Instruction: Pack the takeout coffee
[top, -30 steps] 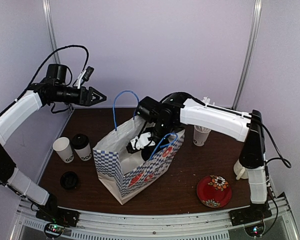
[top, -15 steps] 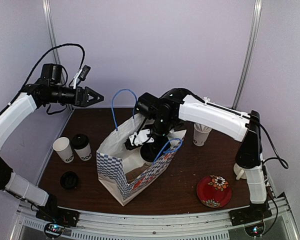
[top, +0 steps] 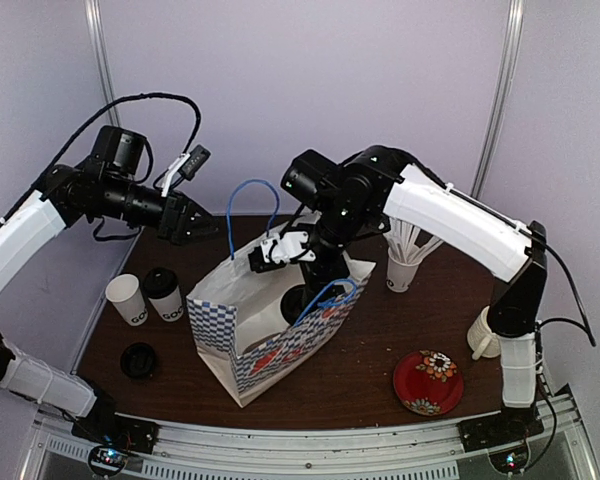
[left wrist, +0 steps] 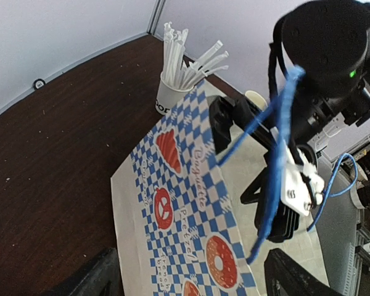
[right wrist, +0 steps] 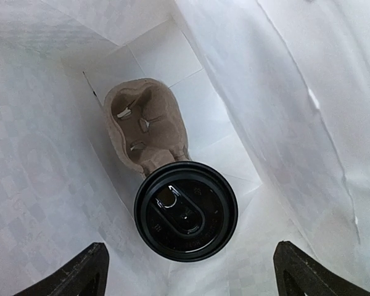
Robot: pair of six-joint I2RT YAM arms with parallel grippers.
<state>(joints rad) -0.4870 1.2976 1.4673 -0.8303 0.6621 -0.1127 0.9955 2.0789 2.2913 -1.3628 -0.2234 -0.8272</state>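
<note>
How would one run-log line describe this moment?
right gripper: open above lidded cup | lidded cup: inside bag | left gripper: open near blue handle | waiting: open cup, capped cup

The dark brown table (top: 380, 350) holds a blue-checked paper bag (top: 280, 340) in the middle, an open cup (top: 127, 298), a lidded cup (top: 164, 293) and a loose black lid (top: 139, 359) at left, and a stirrer cup (top: 403, 270), red plate (top: 428, 381) and mug (top: 483, 332) at right.

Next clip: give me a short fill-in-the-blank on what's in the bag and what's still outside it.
The coffee cup inside the bag wears a black ____.
The right gripper hangs above the bag, jaws ____.
In the top view, the unlidded cup stands on the table ____ of the bag.
The plate is mostly ____.
Missing: lid, open, left, red.
</note>
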